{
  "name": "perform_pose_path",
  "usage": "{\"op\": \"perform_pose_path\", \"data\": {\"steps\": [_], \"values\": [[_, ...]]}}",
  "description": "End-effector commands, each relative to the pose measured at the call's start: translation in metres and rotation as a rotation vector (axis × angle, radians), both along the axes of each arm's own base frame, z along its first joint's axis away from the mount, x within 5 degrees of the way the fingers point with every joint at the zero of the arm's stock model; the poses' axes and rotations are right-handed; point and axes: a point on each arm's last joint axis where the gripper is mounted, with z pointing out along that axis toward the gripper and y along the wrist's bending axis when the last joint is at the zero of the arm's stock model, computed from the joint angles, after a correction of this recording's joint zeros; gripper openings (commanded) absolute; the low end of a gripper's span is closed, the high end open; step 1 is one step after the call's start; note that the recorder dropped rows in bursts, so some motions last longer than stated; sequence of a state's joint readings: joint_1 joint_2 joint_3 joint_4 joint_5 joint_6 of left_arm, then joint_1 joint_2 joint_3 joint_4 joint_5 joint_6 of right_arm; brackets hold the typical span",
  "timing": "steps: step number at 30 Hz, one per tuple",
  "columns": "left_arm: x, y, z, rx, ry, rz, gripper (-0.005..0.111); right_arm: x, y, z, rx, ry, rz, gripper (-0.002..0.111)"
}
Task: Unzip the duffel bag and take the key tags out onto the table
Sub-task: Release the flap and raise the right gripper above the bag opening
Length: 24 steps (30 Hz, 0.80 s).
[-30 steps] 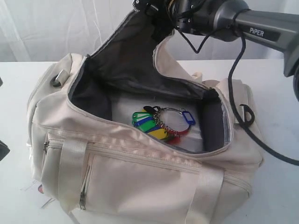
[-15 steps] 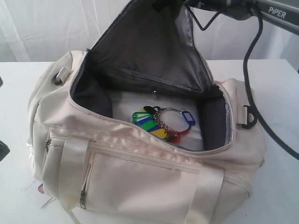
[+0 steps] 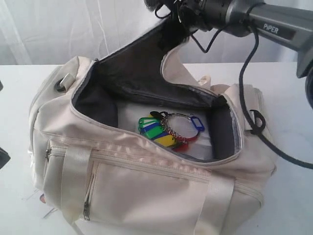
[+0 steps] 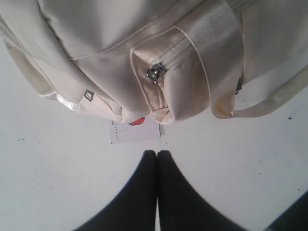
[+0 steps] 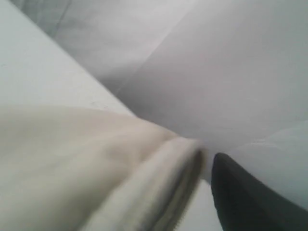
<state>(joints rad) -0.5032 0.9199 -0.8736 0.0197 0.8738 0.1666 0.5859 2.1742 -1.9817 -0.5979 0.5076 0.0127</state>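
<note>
White table and a pleated curtain frame the scene. At the top centre of the exterior view, the right gripper has its jaws spread wide, up at the peak of the lid flap of the duffel bag. The right wrist view is blurred, but it shows the flap's cream edge lying just beside one dark finger and not pinched. Whether the fabric is hooked on that finger I cannot tell.

Below the raised flap the main zip is undone and the mouth gapes. The key tags lie on the pale bag floor in the centre of the frame, near the front rim, with their ring on top.

The left gripper is closed on nothing. In its wrist view it hovers over the table, short of the bag's end pocket and its zipper pull, with a paper label poking out from under the bag.

By my reading the unzipping is done and the take-out has not begun. The next move needs the right jaws to get clear of the flap, drop into the opening, close on the ring or the bunch, and lift it over the rim onto bare table. The flap may sag back over the mouth once it is let go.
</note>
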Motion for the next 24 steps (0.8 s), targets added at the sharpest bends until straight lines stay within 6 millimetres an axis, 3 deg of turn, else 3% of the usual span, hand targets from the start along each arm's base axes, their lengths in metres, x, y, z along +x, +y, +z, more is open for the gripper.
{"op": "perform_pose_path", "data": {"steps": [1,9,14,17,20,24], "values": [[-0.003,0.001,-0.001,-0.013,0.012,0.007,0.0,0.009,-0.016,0.0,0.093,0.109,0.028,0.066],[-0.004,0.001,0.0,-0.019,0.013,0.007,0.0,0.018,-0.052,0.029,0.374,0.339,0.195,0.061],[-0.004,0.001,0.0,-0.019,0.013,0.007,0.0,0.027,-0.091,0.042,0.526,0.429,0.177,0.062],[-0.003,0.0,0.0,-0.02,0.011,0.007,0.0,0.028,-0.103,0.047,0.564,0.442,0.167,0.065],[-0.003,0.0,0.0,-0.02,0.011,0.007,0.0,0.017,-0.103,0.053,0.594,0.535,0.187,0.065],[-0.003,0.0,0.0,-0.02,0.011,0.007,0.0,-0.008,-0.084,0.053,0.513,0.67,0.401,0.058]]}}
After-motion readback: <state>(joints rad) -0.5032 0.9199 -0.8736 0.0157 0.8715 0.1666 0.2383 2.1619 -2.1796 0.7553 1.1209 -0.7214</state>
